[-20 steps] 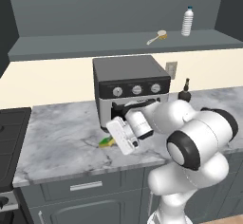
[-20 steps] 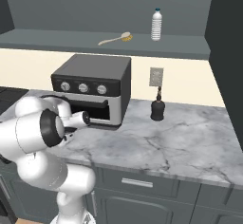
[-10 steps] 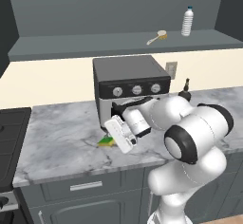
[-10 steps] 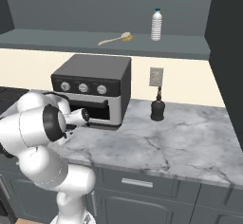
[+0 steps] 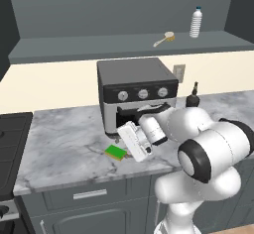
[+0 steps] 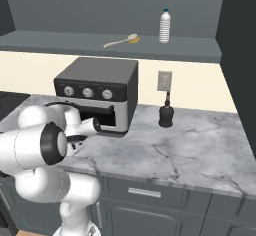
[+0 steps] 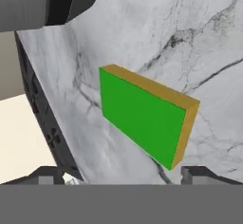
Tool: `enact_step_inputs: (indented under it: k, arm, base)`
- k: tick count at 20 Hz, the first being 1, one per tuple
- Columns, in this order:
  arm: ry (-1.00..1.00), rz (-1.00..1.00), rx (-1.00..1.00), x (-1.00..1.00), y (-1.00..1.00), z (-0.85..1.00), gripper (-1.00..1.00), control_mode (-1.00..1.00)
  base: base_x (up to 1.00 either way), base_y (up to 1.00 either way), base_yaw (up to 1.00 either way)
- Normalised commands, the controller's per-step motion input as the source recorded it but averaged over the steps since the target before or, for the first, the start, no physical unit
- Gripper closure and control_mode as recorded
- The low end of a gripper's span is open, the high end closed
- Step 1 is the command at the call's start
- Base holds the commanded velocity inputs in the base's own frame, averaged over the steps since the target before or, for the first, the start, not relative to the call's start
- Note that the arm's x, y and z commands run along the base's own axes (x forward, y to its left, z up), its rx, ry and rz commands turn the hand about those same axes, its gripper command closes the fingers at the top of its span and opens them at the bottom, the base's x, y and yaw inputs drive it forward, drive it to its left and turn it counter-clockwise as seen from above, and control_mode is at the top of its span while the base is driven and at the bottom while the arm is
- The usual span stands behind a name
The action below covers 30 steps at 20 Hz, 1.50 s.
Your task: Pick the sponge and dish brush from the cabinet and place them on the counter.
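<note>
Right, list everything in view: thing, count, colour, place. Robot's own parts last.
sponge: one, green top over yellow, flat on the counter in front of the oven, just below the tool.
brush: one, cream handle with tan head, lying on the cabinet shelf.
bottle: one, clear with a blue cap, upright on the shelf, to the right of the brush.
cabinet: one, dark grey, open shelf above the counter.
oven: one, black and grey with three knobs, on the counter against the wall.
dispenser: one, black, on the counter below the wall socket.
socket: one, pale grey, on the cream wall.
counter: one, grey-white marble.
stovetop: one, black, left of the counter.
drawers: dark grey, under the counter.
tool: one, dark fingers spread wide, over the sponge.
</note>
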Motion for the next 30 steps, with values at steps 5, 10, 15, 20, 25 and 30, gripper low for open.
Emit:
enact_step_inputs:
  k: [5,10,15,20,25,30]
  arm:
    - [0.0,-0.04,0.09,-0.15,-0.36,0.51,-1.0,-1.0]
    - [0.07,-0.07,0.03,0.0,-0.14,0.69,-1.0,-1.0]
    - [0.17,-0.1,0.0,-0.17,-0.01,0.74,-1.0,-1.0]
    - [0.09,-0.17,-0.05,-0.29,-0.03,0.68,-1.0,-1.0]
    - [-0.03,-0.13,-0.05,-0.65,-0.13,0.6,-1.0,-1.0]
    - [-0.33,0.02,-0.02,-0.79,-0.27,0.48,-1.0,-1.0]
  base:
    - [0.0,0.0,0.0]
    - [0.0,0.0,0.0]
    - [0.0,0.0,0.0]
    - [0.0,0.0,0.0]
    - [0.0,0.0,0.0]
    - [0.0,0.0,0.0]
